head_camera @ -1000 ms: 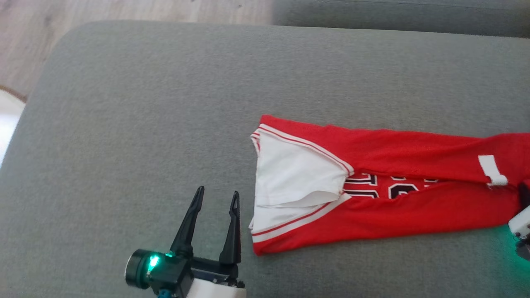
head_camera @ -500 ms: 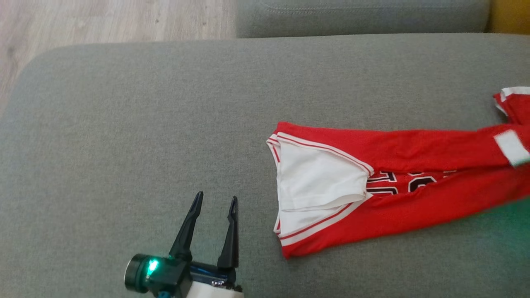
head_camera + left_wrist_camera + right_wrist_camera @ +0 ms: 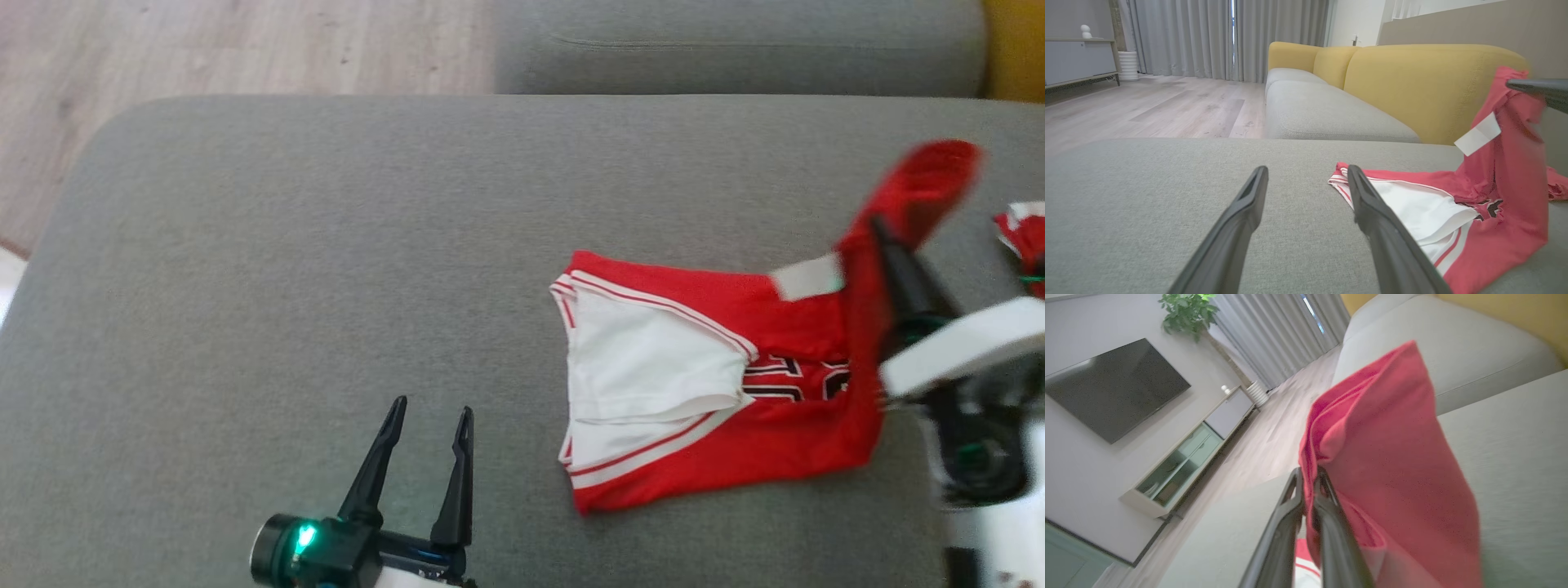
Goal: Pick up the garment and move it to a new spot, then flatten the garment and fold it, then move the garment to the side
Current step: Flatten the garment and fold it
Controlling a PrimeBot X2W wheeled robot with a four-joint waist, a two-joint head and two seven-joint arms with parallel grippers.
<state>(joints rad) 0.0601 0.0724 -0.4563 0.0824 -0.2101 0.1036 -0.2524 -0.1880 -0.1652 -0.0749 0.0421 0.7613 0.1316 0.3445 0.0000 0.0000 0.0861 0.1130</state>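
On grey sofa [image 3: 326, 245], right claw [image 3: 1309, 473] pinching garment [image 3: 1392, 457]

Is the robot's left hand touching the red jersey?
Apart. The head view shows the left hand open, with a strip of bare grey cushion lying between it and the red jersey.

Head camera looks down on the cushion [image 3: 326, 245] — both wrist cameras look across it, sharing the garment [image 3: 784, 433].

Red garment [image 3: 784, 441], white lining, striped trim; grey cushion [image 3: 326, 269]; yellow sofa back [image 3: 1412, 77]
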